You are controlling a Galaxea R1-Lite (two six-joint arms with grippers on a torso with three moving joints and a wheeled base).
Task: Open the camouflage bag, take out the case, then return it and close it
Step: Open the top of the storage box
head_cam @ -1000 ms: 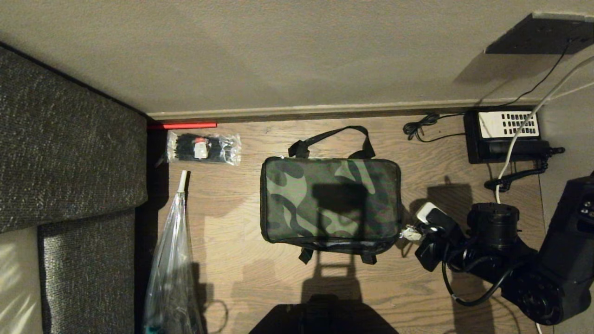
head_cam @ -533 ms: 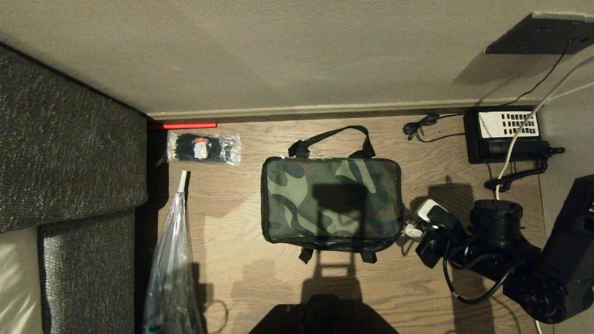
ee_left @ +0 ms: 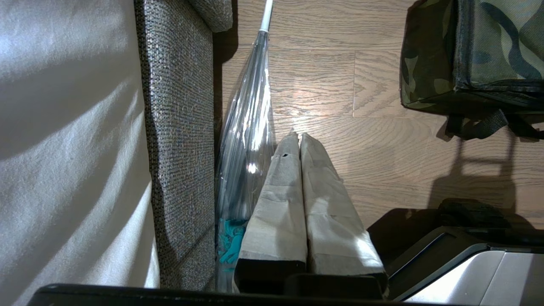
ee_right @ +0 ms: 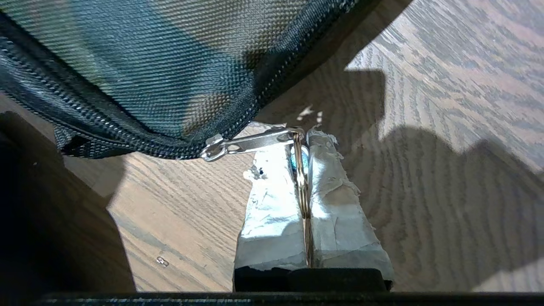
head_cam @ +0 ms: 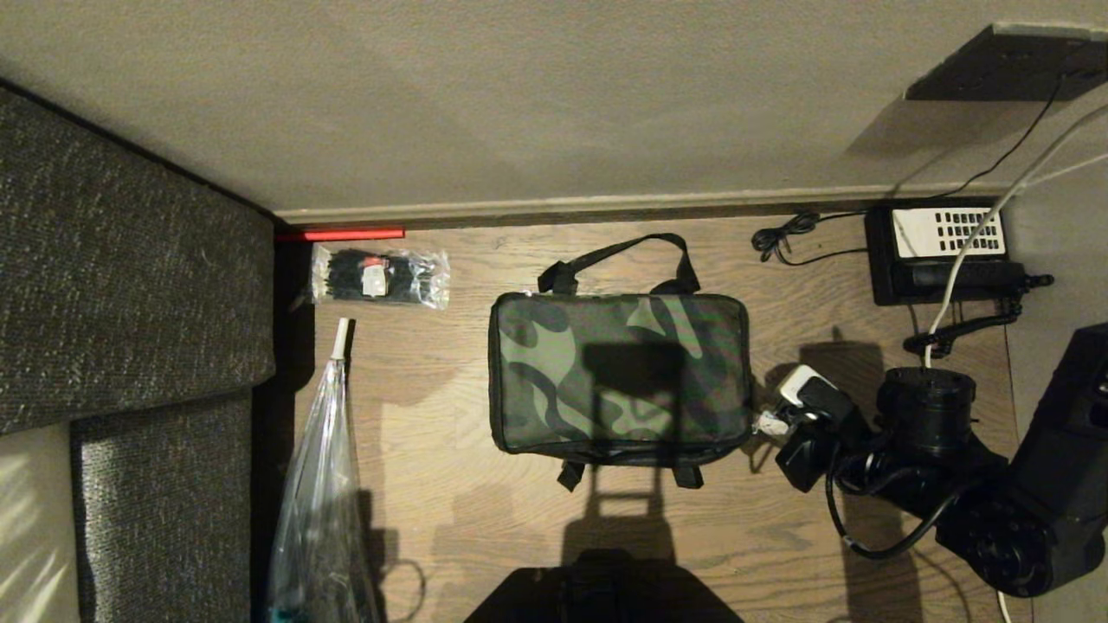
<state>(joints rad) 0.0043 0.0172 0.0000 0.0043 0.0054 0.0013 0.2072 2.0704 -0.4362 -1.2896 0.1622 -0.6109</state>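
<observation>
The camouflage bag [head_cam: 619,372] lies flat on the wooden floor [head_cam: 433,519], lid zipped, its black webbing handles [head_cam: 619,260] splayed toward the wall, and at its right end the right gripper [ee_right: 302,170] is pinched tight on a metal ring [ee_right: 301,178] linked to the zipper pull [ee_right: 246,144]. The bag looks like soft woven fabric that would buckle and slide if tugged hard, so the ring seems the sensible hold, drawn along the line of the zipper teeth [ee_right: 127,136]. The left gripper [ee_left: 299,140] hangs parked beside the clear umbrella [ee_left: 248,127], its taped fingers pressed together on nothing.
</observation>
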